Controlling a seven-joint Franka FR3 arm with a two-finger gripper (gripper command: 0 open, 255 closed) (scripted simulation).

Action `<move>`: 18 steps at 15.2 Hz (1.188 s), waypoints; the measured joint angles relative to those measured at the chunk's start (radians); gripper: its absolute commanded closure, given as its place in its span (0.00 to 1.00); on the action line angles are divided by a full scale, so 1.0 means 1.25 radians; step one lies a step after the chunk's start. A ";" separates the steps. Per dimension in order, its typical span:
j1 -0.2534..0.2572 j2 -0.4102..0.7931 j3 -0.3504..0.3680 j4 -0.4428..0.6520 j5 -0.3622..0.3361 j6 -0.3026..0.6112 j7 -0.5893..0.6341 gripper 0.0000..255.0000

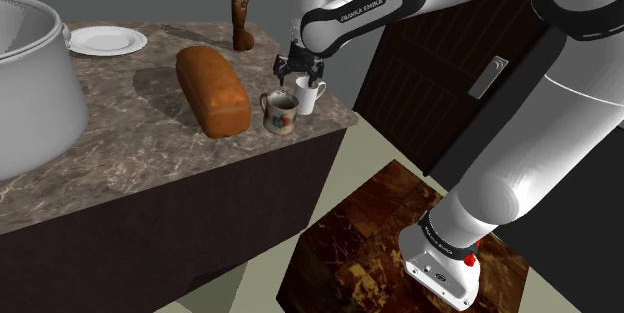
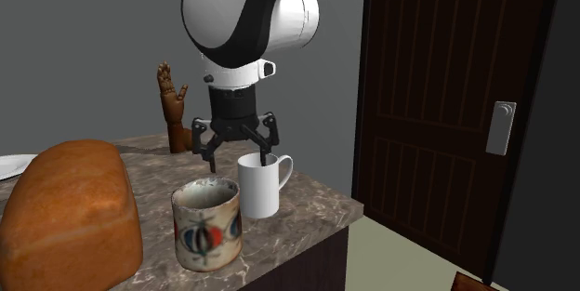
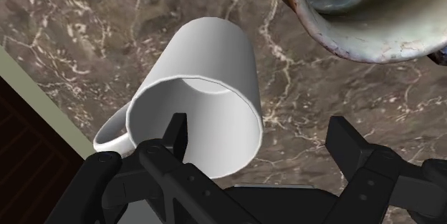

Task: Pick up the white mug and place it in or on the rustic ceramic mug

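White mug (image 3: 204,79): upright on marble counter (image 1: 150,151), near its corner, just beside rustic ceramic mug (image 2: 206,222). Gripper (image 3: 259,133): directly above, fingers spread wide, holding nothing; one finger over the white mug's mouth, the other outside its wall. Arm (image 1: 358,11) lettering: "FRANKA EMIKA". Rustic ceramic mug's red-and-blue motif indistinct; wrist view cuts off its rim.
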 measured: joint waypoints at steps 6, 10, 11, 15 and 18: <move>-0.001 0.007 -0.002 -0.006 -0.004 0.013 0.002 0.00; -0.001 0.007 -0.002 -0.006 -0.004 0.013 0.002 1.00; -0.001 0.007 -0.002 -0.006 -0.004 0.013 0.002 1.00; -0.001 0.007 -0.002 -0.006 -0.004 0.013 0.002 1.00; -0.001 0.007 -0.002 -0.006 -0.004 0.013 0.002 1.00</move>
